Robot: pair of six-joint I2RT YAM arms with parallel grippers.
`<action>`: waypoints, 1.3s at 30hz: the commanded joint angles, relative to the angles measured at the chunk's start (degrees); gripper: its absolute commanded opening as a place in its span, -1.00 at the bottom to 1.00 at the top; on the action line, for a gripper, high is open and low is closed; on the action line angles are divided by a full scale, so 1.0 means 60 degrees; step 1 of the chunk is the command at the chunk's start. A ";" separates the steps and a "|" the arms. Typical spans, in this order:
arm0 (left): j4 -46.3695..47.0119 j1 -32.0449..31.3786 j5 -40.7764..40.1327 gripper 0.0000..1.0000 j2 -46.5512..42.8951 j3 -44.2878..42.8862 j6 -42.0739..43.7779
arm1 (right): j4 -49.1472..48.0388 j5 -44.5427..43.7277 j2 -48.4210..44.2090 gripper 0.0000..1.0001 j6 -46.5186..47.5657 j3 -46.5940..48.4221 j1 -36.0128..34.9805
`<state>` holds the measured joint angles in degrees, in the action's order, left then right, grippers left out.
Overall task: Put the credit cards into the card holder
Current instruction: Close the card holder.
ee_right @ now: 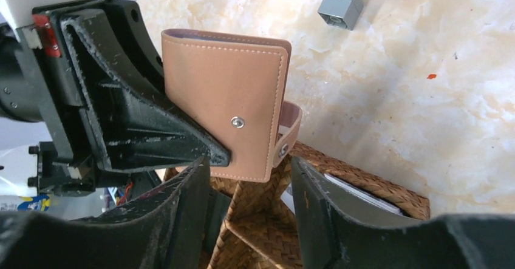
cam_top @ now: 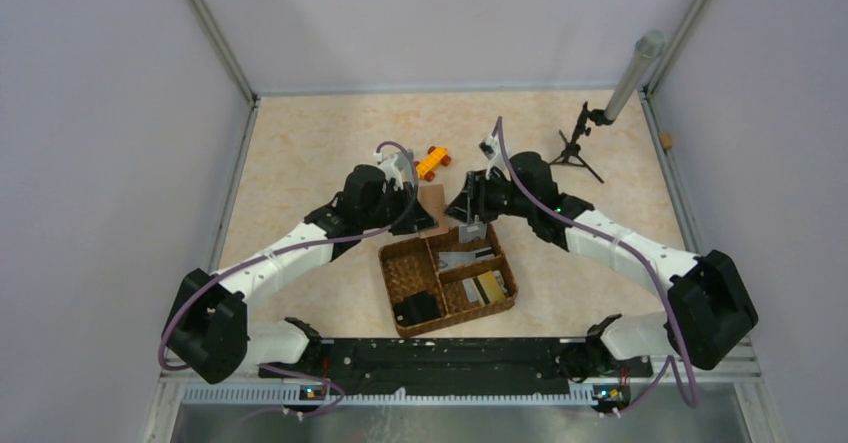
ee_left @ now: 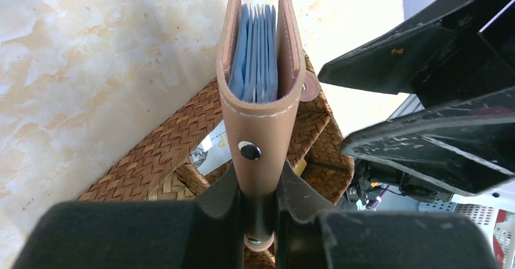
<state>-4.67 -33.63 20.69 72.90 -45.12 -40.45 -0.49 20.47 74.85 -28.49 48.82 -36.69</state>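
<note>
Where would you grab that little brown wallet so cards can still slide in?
Probably by its closed, folded end, coming from opposite the opening, as the left gripper does: the card holder stands on edge, its blue pockets facing away, unblocked.

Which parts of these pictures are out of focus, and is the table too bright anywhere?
Left wrist view: the card holder is sharp, the left fingers close to the lens are dark and soft, the table is very bright. Right wrist view: the right fingers are blurred, the card holder sharp. Top view: even light, only faint shadows.
</note>
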 commanded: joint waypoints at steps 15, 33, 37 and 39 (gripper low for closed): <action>0.0211 -0.0037 -0.0013 -1.00 -0.0095 -0.0390 0.0153 | 0.0053 -0.0621 0.0756 -0.60 0.0207 0.0740 -0.0214; 0.0078 -0.0038 -0.0049 -1.00 -0.0110 -0.0390 0.0188 | 0.0374 -0.0859 0.0652 -0.80 0.0282 0.0784 -0.0214; 0.0077 -0.0040 -0.0060 -1.00 -0.0137 -0.0390 0.0181 | 0.0375 -0.0863 0.0665 -0.82 0.0282 0.0768 -0.0214; 0.0067 -0.0036 -0.0057 -1.00 -0.0134 -0.0398 0.0199 | 0.0375 -0.0863 0.0664 -0.85 0.0293 0.0766 -0.0210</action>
<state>-5.80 -33.65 20.47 72.90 -45.15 -40.32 2.42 15.97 79.42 -27.57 50.70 -37.39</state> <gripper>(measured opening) 0.165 0.093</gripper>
